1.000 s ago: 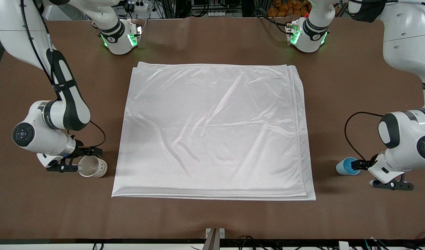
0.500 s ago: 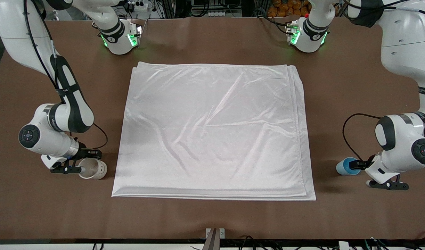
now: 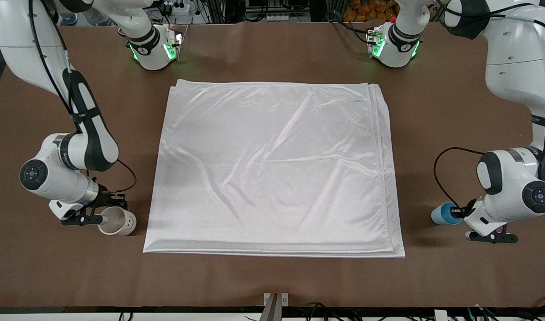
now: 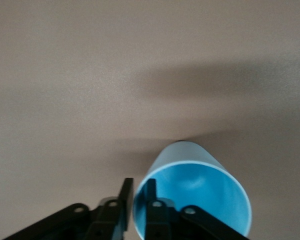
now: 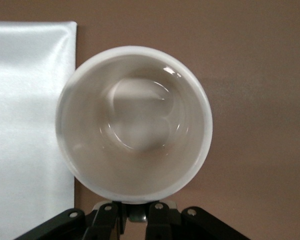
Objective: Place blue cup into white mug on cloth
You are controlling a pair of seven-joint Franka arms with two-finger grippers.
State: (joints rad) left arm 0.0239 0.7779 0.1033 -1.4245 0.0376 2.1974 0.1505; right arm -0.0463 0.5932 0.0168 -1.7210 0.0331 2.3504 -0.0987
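The white cloth (image 3: 272,169) lies flat in the middle of the table. The white mug (image 3: 117,222) is upright just off the cloth's near corner at the right arm's end. My right gripper (image 3: 101,217) is shut on its rim. The right wrist view looks straight down into the mug (image 5: 135,125), and the gripper (image 5: 137,216) shows at the picture's edge. The blue cup (image 3: 441,214) is past the cloth's edge at the left arm's end, with its mouth toward my left gripper (image 3: 457,216). That gripper (image 4: 138,199) is closing on the cup's (image 4: 195,192) rim, one finger inside and one outside.
The brown table (image 3: 272,281) surrounds the cloth on all sides. The two arm bases (image 3: 154,49) (image 3: 392,47) stand at the table's edge farthest from the front camera. The cloth's corner (image 5: 25,100) shows beside the mug in the right wrist view.
The right arm has nudged the mug a little toward the front camera, still beside the cloth's corner. The left arm's wrist has shifted a little toward the blue cup, which stays in place.
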